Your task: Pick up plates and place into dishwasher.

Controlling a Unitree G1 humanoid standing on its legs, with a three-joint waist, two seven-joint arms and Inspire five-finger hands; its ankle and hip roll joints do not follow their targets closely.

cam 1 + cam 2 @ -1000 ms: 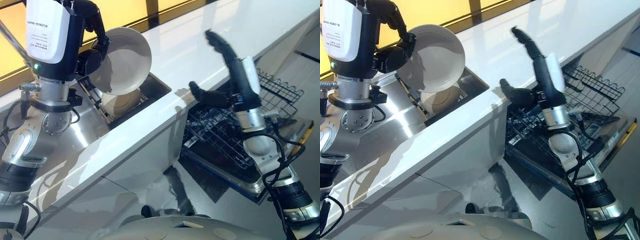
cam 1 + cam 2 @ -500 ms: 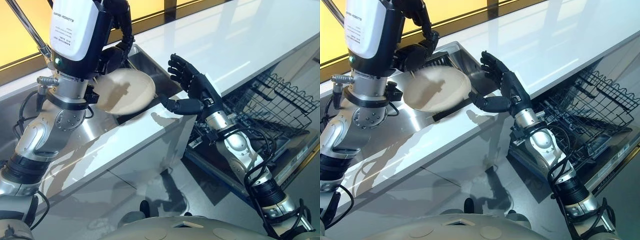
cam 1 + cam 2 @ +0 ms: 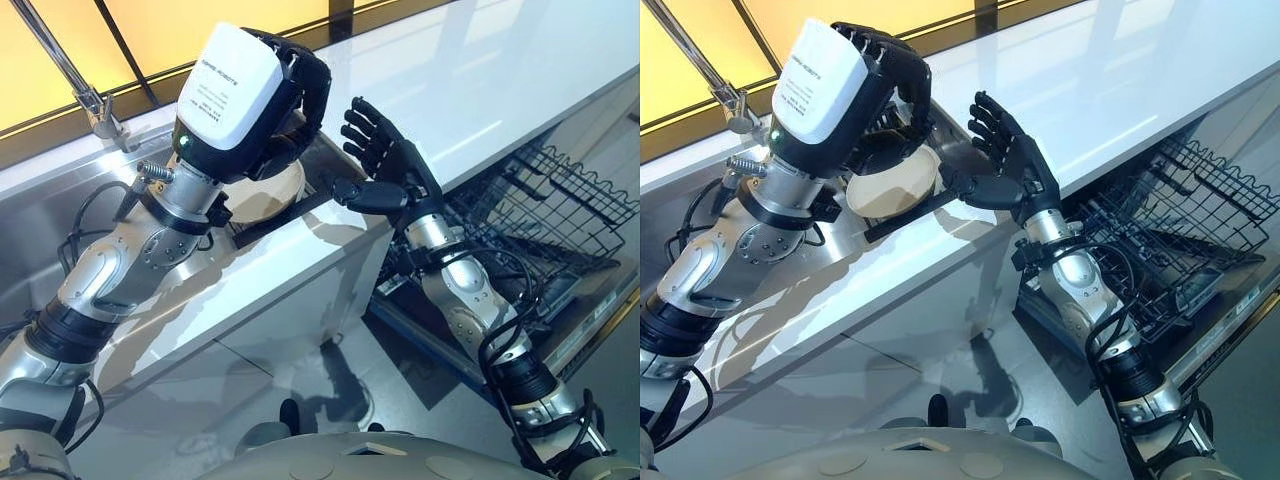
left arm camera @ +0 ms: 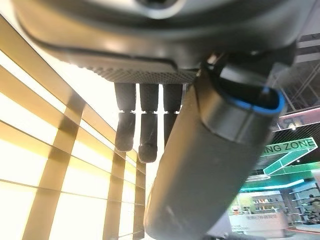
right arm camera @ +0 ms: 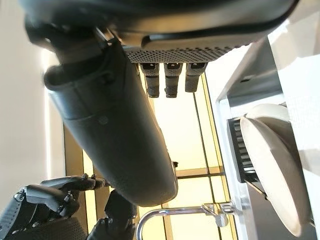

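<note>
Plate [image 3: 895, 185]: a beige plate is shown lying in the dark rack [image 3: 902, 217] of the steel sink [image 3: 60, 250], just beside the white bench [image 3: 470, 90]; a second earlier it was held up and tilted above the sink by the left robot hand [image 3: 890, 75], half a second earlier it was lower and nearly flat, and now it is seen beneath that robot hand, whose curled fingers are empty and clear of it; in the left wrist view the fingers [image 4: 142, 127] appear against the lit windows with nothing between them. The right robot hand [image 3: 1005, 160] has been brought from above the dishwasher rack [image 3: 530, 230] to the bench edge, close beside the plate, with fingers spread and thumb extended, nothing being held; in its wrist view the plate [image 5: 272, 170] is seen edge-on, apart from the fingers. The plate is no longer held by the left robot hand; the plate has not yet been placed in the dishwasher rack, which stands pulled out and well apart.
</note>
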